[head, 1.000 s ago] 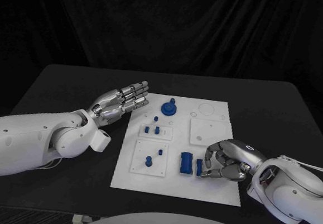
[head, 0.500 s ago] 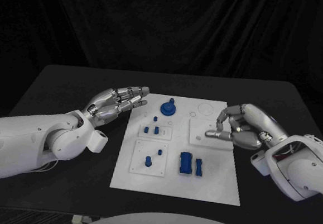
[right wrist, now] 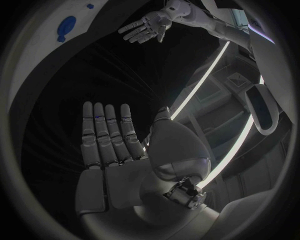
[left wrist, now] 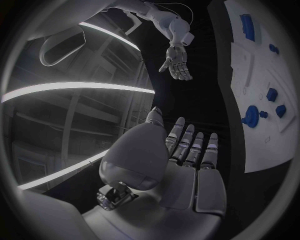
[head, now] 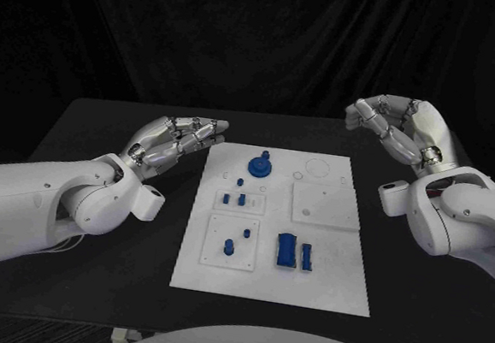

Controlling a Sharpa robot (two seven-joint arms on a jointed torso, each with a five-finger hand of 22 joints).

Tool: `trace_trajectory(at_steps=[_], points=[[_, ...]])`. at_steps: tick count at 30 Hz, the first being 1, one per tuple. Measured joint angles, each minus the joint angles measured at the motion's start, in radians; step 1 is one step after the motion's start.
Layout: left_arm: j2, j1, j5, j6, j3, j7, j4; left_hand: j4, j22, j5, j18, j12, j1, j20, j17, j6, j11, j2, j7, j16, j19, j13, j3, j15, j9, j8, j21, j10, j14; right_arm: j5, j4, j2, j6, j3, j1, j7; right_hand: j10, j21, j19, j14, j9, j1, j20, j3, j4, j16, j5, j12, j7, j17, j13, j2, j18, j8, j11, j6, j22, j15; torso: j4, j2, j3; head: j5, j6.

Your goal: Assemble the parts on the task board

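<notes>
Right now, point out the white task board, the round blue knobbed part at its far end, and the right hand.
white task board [head: 331, 287], head view, bare near corner.
round blue knobbed part [head: 258, 168], head view, its disc.
right hand [head: 401, 122], head view, middle of the hand.

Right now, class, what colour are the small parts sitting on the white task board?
Blue; the parts on the task board show best in the head view.

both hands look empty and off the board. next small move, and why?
Probably keep the right hand raised and open its fingers further. It is raised, partly open and empty; the left hand is open beside the board.
</notes>
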Motion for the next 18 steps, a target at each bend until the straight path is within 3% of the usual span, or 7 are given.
trace_trajectory(at_steps=[1,2,5,7,10,14,18], points=[[0.003,0.001,0.0,-0.002,0.0,0.0,0.0,0.0,-0.003,0.0,0.0,-0.015,0.0,0.0,-0.001,-0.03,-0.004,0.0,-0.003,-0.01,-0.007,-0.002,0.0,-0.002,-0.005,-0.013,-0.003,-0.017,-0.012,0.025,-0.004,0.005,0.005,0.0,0.0,0.017,-0.036,-0.005,-0.077,-0.036,-0.023,0.004,0.015,0.0,0.0,-0.025,-0.001,-0.021,0.001,-0.023,-0.035,-0.004,0.0,-0.021,-0.004,-0.013,-0.054,0.008,0.0,0.0,0.0,0.0,0.0],[0.006,0.002,0.0,-0.003,-0.001,0.0,0.0,-0.002,-0.006,0.0,0.0,-0.027,0.0,-0.001,-0.003,-0.057,-0.008,0.0,-0.006,-0.02,-0.011,-0.004,-0.005,-0.003,-0.009,-0.024,-0.007,-0.032,-0.024,0.049,-0.009,0.009,0.013,0.0,0.0,0.032,-0.077,-0.013,-0.175,-0.077,-0.052,0.007,0.03,0.003,0.003,-0.048,-0.002,-0.036,-0.016,-0.048,-0.073,-0.009,-0.002,-0.046,-0.006,-0.034,-0.143,0.011,0.0,-0.001,0.0001,0.0,0.0],[0.013,0.004,0.0,-0.005,-0.001,0.0,0.0,0.0,-0.014,0.005,0.0,-0.057,0.0,-0.002,-0.008,-0.129,-0.016,0.0,-0.015,-0.047,-0.031,-0.007,-0.009,-0.01,-0.016,-0.051,-0.019,-0.073,-0.054,0.114,-0.021,0.019,0.044,0.0,-0.004,0.069,-0.168,-0.037,-0.406,-0.187,-0.114,-0.004,0.04,0.037,0.003,-0.088,-0.009,-0.042,-0.074,-0.098,-0.147,-0.035,-0.057,-0.093,-0.008,-0.091,-0.386,0.015,-0.0026,-0.005,0.0009,0.003,0.0],[0.015,0.006,0.0,-0.006,-0.001,0.001,-0.001,0.001,-0.018,0.005,0.0,-0.072,0.0,-0.008,-0.011,-0.172,-0.024,0.0,-0.019,-0.065,-0.04,-0.008,-0.015,-0.019,-0.019,-0.058,-0.026,-0.099,-0.074,0.144,-0.026,0.023,0.065,0.0,-0.01,0.083,-0.244,-0.052,-0.521,-0.307,-0.141,-0.004,0.041,0.07,0.004,-0.121,-0.009,-0.042,-0.088,-0.116,-0.183,-0.062,-0.062,-0.101,-0.027,-0.105,-0.51,0.005,-0.0043,-0.007,0.0012,0.004,0.0],[0.017,0.007,0.0,-0.006,-0.001,0.001,-0.005,0.0,-0.026,0.005,0.0,-0.09,0.0,-0.01,-0.015,-0.222,-0.037,0.0,-0.024,-0.087,-0.057,-0.011,-0.02,-0.031,-0.022,-0.061,-0.04,-0.134,-0.098,0.179,-0.032,0.028,0.096,-0.001,-0.019,0.098,-0.323,-0.058,-0.6,-0.429,-0.17,-0.011,0.043,0.116,0.004,-0.144,-0.009,-0.027,-0.106,-0.125,-0.215,-0.091,-0.062,-0.11,-0.044,-0.123,-0.601,0.001,-0.006,-0.009,0.0016,0.005,0.0],[0.021,0.007,0.0,-0.006,-0.001,0.001,-0.011,0.001,-0.047,0.005,0.0,-0.13,-0.008,-0.012,-0.027,-0.382,-0.067,0.008,-0.137,-0.139,-0.101,-0.02,-0.034,-0.052,-0.035,-0.073,-0.077,-0.23,-0.147,0.205,-0.042,0.032,0.125,-0.001,-0.026,0.11,-0.455,-0.058,-0.621,-0.555,-0.203,-0.028,0.043,0.17,0.005,-0.16,-0.009,-0.025,-0.134,-0.134,-0.262,-0.13,-0.062,-0.117,-0.065,-0.144,-0.633,-0.002,-0.0069,-0.01,0.0023,0.001,0.0],[0.027,0.007,0.0,-0.006,-0.001,0.001,-0.017,-0.001,-0.051,-0.001,0.0,-0.145,-0.015,-0.015,-0.03,-0.461,-0.091,0.004,-0.217,-0.155,-0.103,-0.026,-0.037,-0.054,-0.042,-0.081,-0.08,-0.269,-0.156,0.216,-0.05,0.037,0.144,-0.001,-0.028,0.117,-0.512,-0.058,-0.629,-0.608,-0.22,-0.034,0.042,0.188,0.006,-0.163,-0.009,-0.025,-0.153,-0.137,-0.285,-0.137,-0.062,-0.118,-0.068,-0.162,-0.645,-0.012,-0.0063,-0.009,0.0022,-0.002,0.0]])
